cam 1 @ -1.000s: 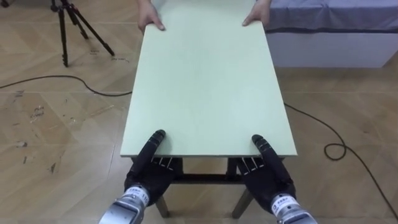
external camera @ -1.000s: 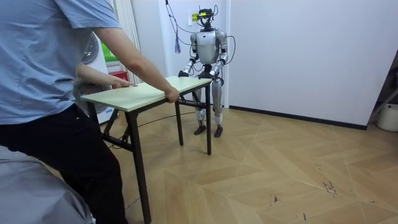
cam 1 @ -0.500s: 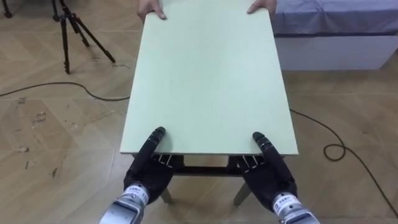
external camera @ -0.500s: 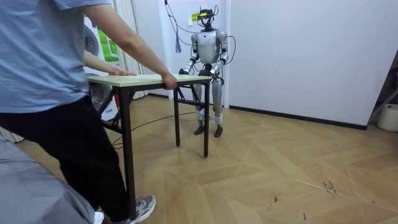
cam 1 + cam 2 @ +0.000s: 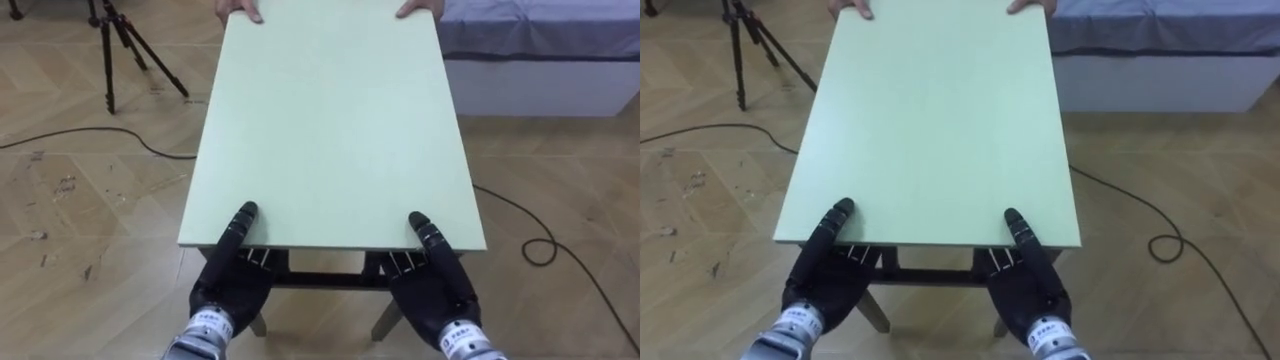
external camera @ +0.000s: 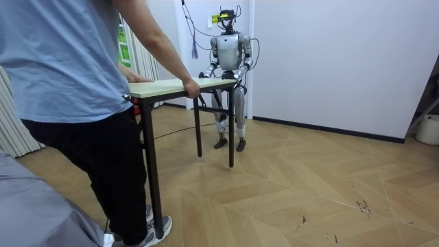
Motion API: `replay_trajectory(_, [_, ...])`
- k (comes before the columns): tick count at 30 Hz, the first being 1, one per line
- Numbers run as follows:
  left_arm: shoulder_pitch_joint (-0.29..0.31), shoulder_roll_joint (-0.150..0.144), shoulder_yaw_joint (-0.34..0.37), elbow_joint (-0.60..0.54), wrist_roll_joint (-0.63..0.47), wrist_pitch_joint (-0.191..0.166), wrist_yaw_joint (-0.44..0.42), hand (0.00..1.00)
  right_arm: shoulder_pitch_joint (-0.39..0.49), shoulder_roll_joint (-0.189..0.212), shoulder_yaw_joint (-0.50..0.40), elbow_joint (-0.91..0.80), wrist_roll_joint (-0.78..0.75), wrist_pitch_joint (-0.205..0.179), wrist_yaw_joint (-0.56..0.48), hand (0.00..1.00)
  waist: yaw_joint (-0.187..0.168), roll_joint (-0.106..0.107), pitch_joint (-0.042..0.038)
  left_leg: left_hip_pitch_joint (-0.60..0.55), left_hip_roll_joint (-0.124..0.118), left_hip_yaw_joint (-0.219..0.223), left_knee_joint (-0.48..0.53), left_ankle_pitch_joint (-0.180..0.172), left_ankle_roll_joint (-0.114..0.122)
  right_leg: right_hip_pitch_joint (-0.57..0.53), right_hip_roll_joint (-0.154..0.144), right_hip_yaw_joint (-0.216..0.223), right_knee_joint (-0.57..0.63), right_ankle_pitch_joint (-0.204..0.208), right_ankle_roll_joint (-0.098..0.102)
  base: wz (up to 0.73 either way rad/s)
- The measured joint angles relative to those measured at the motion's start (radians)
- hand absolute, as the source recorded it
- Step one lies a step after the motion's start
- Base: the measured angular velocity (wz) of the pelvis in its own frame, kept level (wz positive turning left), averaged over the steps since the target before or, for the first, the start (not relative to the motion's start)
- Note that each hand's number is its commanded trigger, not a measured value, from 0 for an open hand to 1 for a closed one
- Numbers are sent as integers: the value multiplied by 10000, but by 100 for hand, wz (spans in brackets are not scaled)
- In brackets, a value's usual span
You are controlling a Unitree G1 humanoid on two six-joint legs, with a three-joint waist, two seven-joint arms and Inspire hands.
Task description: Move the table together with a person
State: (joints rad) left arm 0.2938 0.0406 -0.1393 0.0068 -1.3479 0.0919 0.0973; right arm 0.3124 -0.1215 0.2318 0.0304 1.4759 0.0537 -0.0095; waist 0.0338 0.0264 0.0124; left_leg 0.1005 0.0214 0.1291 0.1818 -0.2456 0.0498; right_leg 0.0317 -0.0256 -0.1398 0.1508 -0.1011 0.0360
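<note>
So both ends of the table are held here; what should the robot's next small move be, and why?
Probably a small step following the person's lead, table kept level. The left hand and right hand clamp its near edge, thumbs on top, fingers beneath; the person's hands grip the two long sides, so neither end can move alone.

Tripod left of table; probably bed right.

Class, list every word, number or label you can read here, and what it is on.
No text can be read.
The table is blank.
Print at the wrists of the left hand and right hand: too small.
The green sign behind the person: too blurred.
</note>
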Motion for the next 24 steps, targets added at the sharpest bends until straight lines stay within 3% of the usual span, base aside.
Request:
replay_trajectory(5, [364, -6, -99, -423, -30, -96, -2, 100, 292, -17, 19, -325, -3, -21, 97, 100, 4, -1, 0, -28, -12, -10, -23, 0, 0, -49, -12, 29, 0, 0, 1, -2])
replay_trajectory(14, [835, 102, -441, -642, -128, -431, -393, 100, 617, -214, 334, -425, -50, -435, 570, 100, 29, -47, -20, -98, 11, -8, -43, 0, 0, -193, 17, 24, 5, -1, 1, 0])
replay_trajectory(21, [1118, 212, -633, -663, -149, -761, -862, 100, 785, -336, 630, -424, 109, -584, 913, 100, 25, -319, -28, -430, 6, -11, 248, -4, -6, -322, -11, -33, 37, -7, -8, 2])
replay_trajectory(24, [1138, 220, -754, -658, -183, -993, -1019, 100, 826, -302, 700, -418, 110, -668, 1044, 100, 66, -466, 1, -914, 52, -28, 924, -61, -102, -627, -16, 6, 403, -96, -142, 4])
